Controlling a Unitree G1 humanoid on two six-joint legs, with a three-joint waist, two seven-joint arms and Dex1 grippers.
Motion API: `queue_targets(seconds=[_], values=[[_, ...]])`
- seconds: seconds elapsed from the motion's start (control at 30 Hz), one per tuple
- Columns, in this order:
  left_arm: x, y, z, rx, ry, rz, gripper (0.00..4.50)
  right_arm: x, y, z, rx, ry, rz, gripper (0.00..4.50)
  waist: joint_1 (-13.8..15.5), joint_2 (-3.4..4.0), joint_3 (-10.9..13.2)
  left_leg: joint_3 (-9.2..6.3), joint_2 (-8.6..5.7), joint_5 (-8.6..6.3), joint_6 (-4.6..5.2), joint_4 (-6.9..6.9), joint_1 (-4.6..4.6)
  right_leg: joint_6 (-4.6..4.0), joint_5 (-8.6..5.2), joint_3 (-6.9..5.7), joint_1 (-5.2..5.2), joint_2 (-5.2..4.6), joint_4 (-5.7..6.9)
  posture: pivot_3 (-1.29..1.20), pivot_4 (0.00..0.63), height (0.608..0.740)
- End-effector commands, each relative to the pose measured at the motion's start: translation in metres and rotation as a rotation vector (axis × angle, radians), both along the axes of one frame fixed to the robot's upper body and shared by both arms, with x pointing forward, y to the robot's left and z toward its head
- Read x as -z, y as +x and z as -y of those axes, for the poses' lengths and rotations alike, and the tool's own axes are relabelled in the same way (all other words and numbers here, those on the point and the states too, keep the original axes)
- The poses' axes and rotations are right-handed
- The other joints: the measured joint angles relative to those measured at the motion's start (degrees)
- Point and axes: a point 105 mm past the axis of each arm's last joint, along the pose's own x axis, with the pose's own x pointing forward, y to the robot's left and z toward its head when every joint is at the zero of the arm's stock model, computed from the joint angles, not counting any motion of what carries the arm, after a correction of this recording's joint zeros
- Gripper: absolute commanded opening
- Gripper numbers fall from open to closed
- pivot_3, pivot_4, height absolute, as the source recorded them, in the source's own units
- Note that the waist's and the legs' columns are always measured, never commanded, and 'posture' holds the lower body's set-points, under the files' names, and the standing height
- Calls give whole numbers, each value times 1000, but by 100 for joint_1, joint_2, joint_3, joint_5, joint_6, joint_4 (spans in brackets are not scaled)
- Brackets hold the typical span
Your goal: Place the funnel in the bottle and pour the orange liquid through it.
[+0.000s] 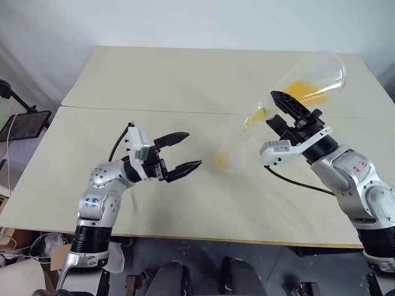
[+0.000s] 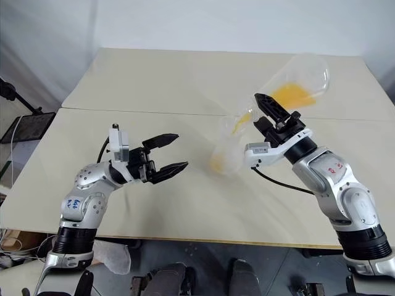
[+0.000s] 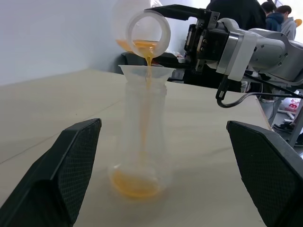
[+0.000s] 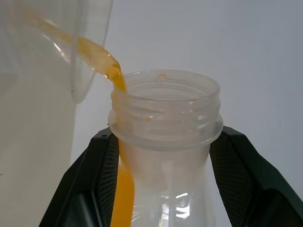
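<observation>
A robotics laboratory or test room: two bare beige worktables (image 1: 185, 80) pushed together against a plain white wall (image 1: 185, 21), with people (image 3: 277, 19) and a cluttered bench behind them, and cables (image 1: 9, 142) trailing beside the tables.

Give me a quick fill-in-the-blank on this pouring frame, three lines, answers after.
1. The right gripper is shut on the neck of the tilted ____.
2. The orange liquid streams into the ____ seated in the bottle.
3. The left gripper, beside the bottle, holds nothing; its jaws are ____.

Answers: flask; funnel; open
</observation>
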Motion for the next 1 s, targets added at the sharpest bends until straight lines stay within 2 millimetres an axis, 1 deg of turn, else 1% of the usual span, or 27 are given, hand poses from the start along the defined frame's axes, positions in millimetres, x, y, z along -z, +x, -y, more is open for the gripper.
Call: queue_targets(seconds=[0.03,0.47,0.63,1.0], values=[[-6,-4,0,2,-9,36,4500,-19,-5,3,4,-10,84,2424,1,0,0,0,0,0,0,0,0,0,0,0,0,0,0,0,150,740],[-6,-3,0,0,-9,39,4500,-16,-3,3,12,-25,93,2424,0,0,0,0,0,0,0,0,0,0,0,0,0,0,-1,0,150,740],[-5,-4,-1,-2,-5,35,4500,-19,-4,3,9,-31,121,2424,0,0,0,0,0,0,0,0,0,0,0,0,0,0,0,0,150,740],[-4,-5,0,-7,-11,28,4500,-15,-5,2,-2,-48,108,2424,1,0,0,0,0,0,-1,0,0,0,0,1,0,0,0,0,150,740]])
